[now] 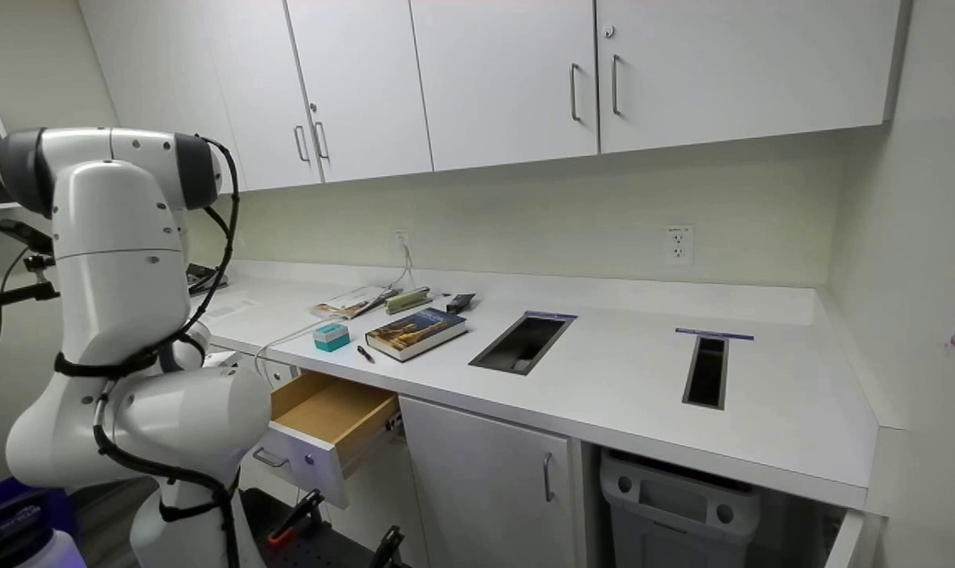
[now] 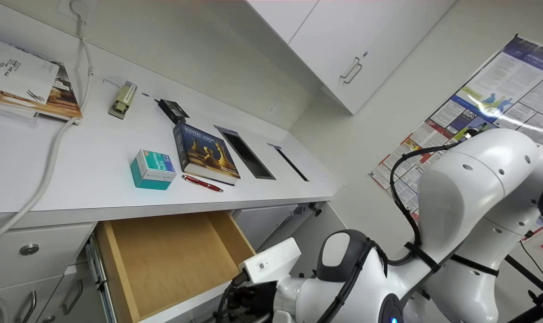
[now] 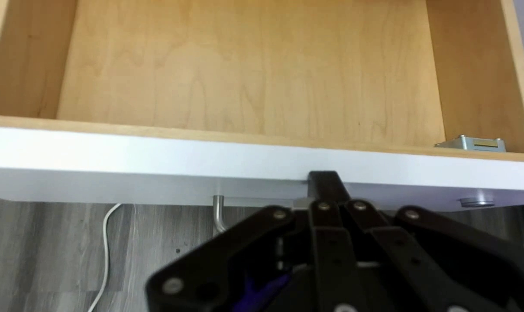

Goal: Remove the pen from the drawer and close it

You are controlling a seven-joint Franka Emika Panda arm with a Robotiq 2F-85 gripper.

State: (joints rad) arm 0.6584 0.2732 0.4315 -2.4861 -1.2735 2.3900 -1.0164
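Left of the pulled-out drawer (image 2: 177, 260), a pale cable (image 2: 52, 157) ran over the edge of the counter (image 2: 105, 188); a stray swing of my arm (image 2: 469, 184) could have snagged it. Around the middle of the drawer's front panel (image 3: 114, 186), the handle (image 3: 218, 212) jutted out, and a low push could have fouled my linkage on it. Just right of the drawer's middle, my gripper (image 3: 325, 180) stood at the panel's top, its fingers (image 3: 330, 190) pressed together with nothing visible between them. Off-centre there, a shove might have twisted the drawer and bound its runners (image 2: 100, 278); so high, the tips might have slipped over and dropped inside. The red pen (image 2: 202, 183) lay on the counter above the drawer, just beside a book (image 2: 208, 152), so I judged only the closing remained; a jolt might have rolled it back in. Near the drawer's right end, the lock (image 3: 477, 202) could have caught a sideways slide.

The drawer's left front corner was cut off in the wrist view. The handle's right part was hidden behind my gripper. Whether I touched the panel, I couldn't tell; neither exterior view showed my fingers at the drawer.
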